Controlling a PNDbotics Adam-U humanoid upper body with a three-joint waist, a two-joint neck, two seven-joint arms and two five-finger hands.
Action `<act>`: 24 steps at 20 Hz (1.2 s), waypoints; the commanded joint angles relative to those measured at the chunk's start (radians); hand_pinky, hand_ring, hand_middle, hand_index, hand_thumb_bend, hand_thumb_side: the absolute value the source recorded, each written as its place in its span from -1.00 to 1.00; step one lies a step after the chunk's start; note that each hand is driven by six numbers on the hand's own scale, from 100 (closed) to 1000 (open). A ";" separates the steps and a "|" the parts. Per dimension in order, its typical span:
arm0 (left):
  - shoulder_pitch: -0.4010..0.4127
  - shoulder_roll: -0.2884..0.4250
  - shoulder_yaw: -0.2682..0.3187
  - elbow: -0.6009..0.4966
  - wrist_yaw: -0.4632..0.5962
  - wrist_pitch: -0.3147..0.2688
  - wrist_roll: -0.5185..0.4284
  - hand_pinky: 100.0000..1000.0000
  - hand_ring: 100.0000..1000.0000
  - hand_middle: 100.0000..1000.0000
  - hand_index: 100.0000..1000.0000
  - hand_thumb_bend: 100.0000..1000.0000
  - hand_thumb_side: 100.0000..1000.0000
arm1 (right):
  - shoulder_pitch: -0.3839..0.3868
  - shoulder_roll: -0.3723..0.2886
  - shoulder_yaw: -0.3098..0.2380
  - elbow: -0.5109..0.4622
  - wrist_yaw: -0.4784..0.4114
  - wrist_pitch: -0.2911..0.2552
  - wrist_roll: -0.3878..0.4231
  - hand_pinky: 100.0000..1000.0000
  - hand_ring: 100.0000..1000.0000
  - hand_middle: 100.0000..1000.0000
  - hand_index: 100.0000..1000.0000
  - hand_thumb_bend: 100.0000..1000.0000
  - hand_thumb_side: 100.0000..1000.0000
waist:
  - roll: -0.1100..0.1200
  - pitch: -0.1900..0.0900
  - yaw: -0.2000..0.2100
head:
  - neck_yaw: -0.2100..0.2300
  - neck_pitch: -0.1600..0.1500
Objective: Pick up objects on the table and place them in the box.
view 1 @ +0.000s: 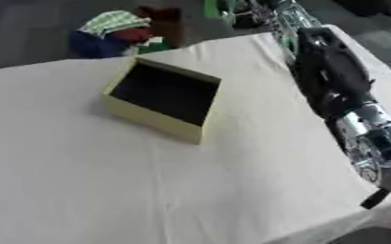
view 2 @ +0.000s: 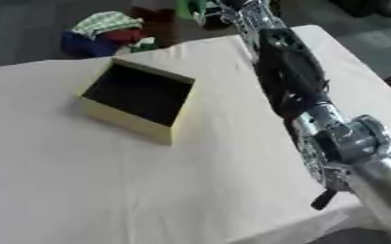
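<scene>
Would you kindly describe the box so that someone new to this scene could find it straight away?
Start from the wide table under its pale cloth and look toward its far side, left of the robot's long black and silver right arm. There stands the box: rectangular, open-topped, with pale yellow walls and a dark inside, the only thing standing on the cloth.

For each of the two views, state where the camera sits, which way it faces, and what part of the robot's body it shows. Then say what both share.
Left eye view: in the head, looking down at the table; right arm along the right edge.
Right eye view: beside it, same downward look; the arm sits nearer the middle.
Shared: open yellow box, coloured objects beyond the table's far edge; right hand visible.
</scene>
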 commanded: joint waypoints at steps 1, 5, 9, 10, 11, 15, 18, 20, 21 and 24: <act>-0.009 0.010 0.014 -0.020 0.004 -0.002 0.005 0.38 -0.03 -0.11 0.60 -1.00 0.44 | -0.009 0.022 0.052 -0.048 -0.067 -0.076 0.045 0.24 0.34 -0.59 -0.18 -1.00 -1.00 | 0.000 -0.023 -0.001 | -0.001 0.001; -0.015 0.006 0.019 -0.020 0.004 -0.003 0.010 0.38 -0.03 -0.11 0.60 -1.00 0.44 | 0.013 0.065 0.112 -0.067 -0.127 -0.155 0.106 0.24 0.37 -0.59 -0.18 -1.00 -1.00 | -0.001 -0.022 -0.002 | 0.002 0.003; -0.019 0.002 0.021 -0.020 0.003 -0.004 0.013 0.38 -0.03 -0.11 0.60 -1.00 0.44 | 0.032 0.092 0.160 -0.092 -0.182 -0.216 0.162 0.23 0.38 -0.60 -0.18 -1.00 -1.00 | -0.004 -0.019 0.000 | 0.005 0.006; -0.020 0.001 0.022 -0.020 0.003 -0.004 0.014 0.38 -0.03 -0.11 0.60 -1.00 0.44 | 0.037 0.095 0.169 -0.100 -0.195 -0.225 0.173 0.23 0.38 -0.60 -0.18 -1.00 -1.00 | -0.004 -0.018 0.000 | 0.005 0.007; -0.020 0.000 0.022 -0.020 0.003 -0.004 0.014 0.38 -0.03 -0.11 0.60 -1.00 0.44 | 0.043 0.099 0.178 -0.107 -0.206 -0.233 0.185 0.23 0.39 -0.60 -0.18 -1.00 -1.00 | -0.005 -0.018 -0.001 | 0.006 0.007; -0.021 -0.003 0.023 -0.020 0.003 -0.003 0.015 0.38 -0.03 -0.11 0.60 -1.00 0.44 | 0.060 0.111 0.204 -0.122 -0.229 -0.254 0.231 0.25 0.40 -0.54 -0.13 -1.00 -1.00 | -0.008 -0.017 -0.003 | 0.006 0.010; -0.022 -0.006 0.022 -0.020 0.003 -0.003 0.015 0.38 -0.03 -0.11 0.60 -1.00 0.44 | 0.069 0.117 0.216 -0.130 -0.219 -0.263 0.261 0.28 0.44 -0.40 0.00 -1.00 -1.00 | -0.010 -0.018 -0.004 | 0.005 0.012; -0.021 -0.006 0.023 -0.020 0.003 -0.003 0.015 0.38 -0.03 -0.11 0.60 -1.00 0.45 | 0.073 0.119 0.221 -0.132 -0.212 -0.266 0.280 0.32 0.49 -0.24 0.17 -1.00 -1.00 | -0.012 -0.020 -0.006 | 0.003 0.015; -0.019 -0.006 0.023 -0.020 0.003 -0.002 0.015 0.38 -0.03 -0.11 0.60 -1.00 0.45 | 0.074 0.119 0.226 -0.135 -0.204 -0.269 0.293 0.36 0.52 -0.07 0.35 -1.00 -1.00 | -0.012 -0.021 -0.006 | 0.001 0.017; -0.016 -0.006 0.025 -0.020 0.001 -0.001 0.017 0.38 -0.03 -0.11 0.60 -1.00 0.45 | 0.078 0.116 0.239 -0.145 -0.150 -0.265 0.353 0.52 0.69 0.40 0.82 -1.00 -1.00 | -0.014 -0.023 -0.008 | -0.004 0.019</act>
